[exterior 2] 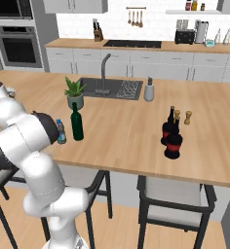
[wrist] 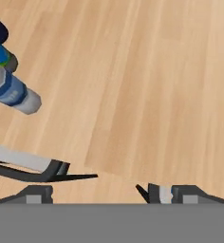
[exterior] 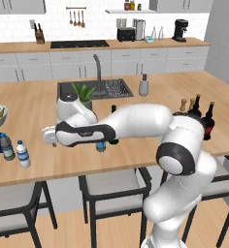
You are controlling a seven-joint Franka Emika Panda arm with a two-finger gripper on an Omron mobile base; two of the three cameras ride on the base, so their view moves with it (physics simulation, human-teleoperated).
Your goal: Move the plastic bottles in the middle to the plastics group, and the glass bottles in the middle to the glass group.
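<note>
Your tool (exterior: 49, 136) hangs open and empty over the worktop (exterior: 136, 150); the wine bottle (exterior 2: 77, 122), mid-worktop by the plant, looks heavy, slick, breakable, so grip its straight body.

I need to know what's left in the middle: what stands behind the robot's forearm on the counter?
In the left base view the white forearm covers most of a tall dark green wine bottle and a small blue-labelled water bottle. The right base view shows both upright, side by side.

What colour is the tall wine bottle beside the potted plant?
Dark green wine bottle, clearest in the right base view.
</note>
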